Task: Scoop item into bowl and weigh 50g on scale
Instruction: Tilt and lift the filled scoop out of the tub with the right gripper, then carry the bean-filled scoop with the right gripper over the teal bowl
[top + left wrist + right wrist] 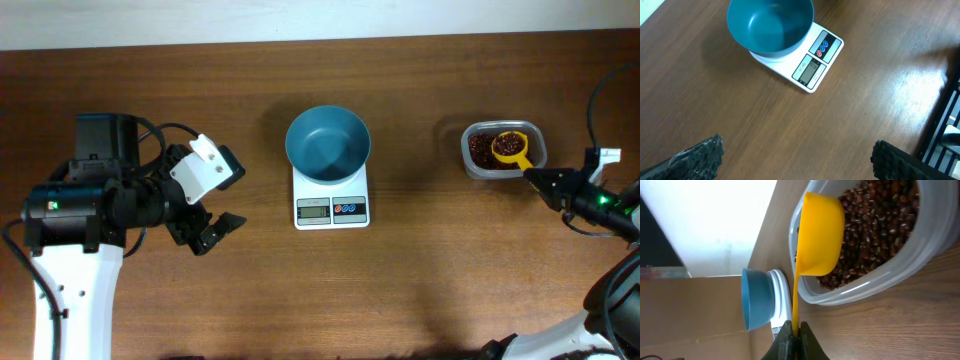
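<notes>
The teal-blue bowl (327, 143) stands on the white scale (331, 208) at mid-table, and its inside looks bare (771, 25). Dark red-brown beans (482, 150) fill a clear tub (538, 140) at the right. My right gripper (545, 181) is shut on the handle of a yellow scoop (511, 148), whose cup sits over the beans with some in it. In the right wrist view the gripper (796, 330) pinches the thin handle below the scoop cup (822, 235), with beans (875, 225) behind. My left gripper (233, 195) is open over bare table left of the scale, holding nothing (797, 155).
The scale's display and red and blue buttons (820, 47) face the table's front edge. A pale wall band runs along the table's far edge. A dark rack (945, 125) shows at the right edge of the left wrist view.
</notes>
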Robot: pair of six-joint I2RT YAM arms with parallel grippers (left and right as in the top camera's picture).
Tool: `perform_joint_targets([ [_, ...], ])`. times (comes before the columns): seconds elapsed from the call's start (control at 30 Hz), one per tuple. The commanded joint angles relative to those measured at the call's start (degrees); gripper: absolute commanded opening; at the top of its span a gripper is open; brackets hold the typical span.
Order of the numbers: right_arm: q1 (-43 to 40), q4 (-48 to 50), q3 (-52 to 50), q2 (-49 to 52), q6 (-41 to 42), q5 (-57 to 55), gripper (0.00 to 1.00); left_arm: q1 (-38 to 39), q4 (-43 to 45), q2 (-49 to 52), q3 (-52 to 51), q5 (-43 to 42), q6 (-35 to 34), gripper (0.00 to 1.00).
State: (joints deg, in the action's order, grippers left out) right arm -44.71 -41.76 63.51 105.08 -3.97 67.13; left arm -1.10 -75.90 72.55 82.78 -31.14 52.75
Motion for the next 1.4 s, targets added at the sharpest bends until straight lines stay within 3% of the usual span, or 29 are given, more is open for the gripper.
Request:
perform_joint_targets([
  [0.0,-0.42,0.02,-0.37,0.48,-1.86,4.92,0.04,-0.31,-0.04,-0.13,0.42,-1.01,0.70,0.99],
  [0.57,0.98,-0.24,-0.35,0.48,-3.08,19.96,0.04,-0.28,-0.07,-0.13,0.42,-1.01,0.70,0.99],
  [1.37,28.44,-0.20,3.06,0.46,0.39,21.77,0.04,-0.28,-0.07,-0.13,0.42,-1.01,0.70,0.99],
])
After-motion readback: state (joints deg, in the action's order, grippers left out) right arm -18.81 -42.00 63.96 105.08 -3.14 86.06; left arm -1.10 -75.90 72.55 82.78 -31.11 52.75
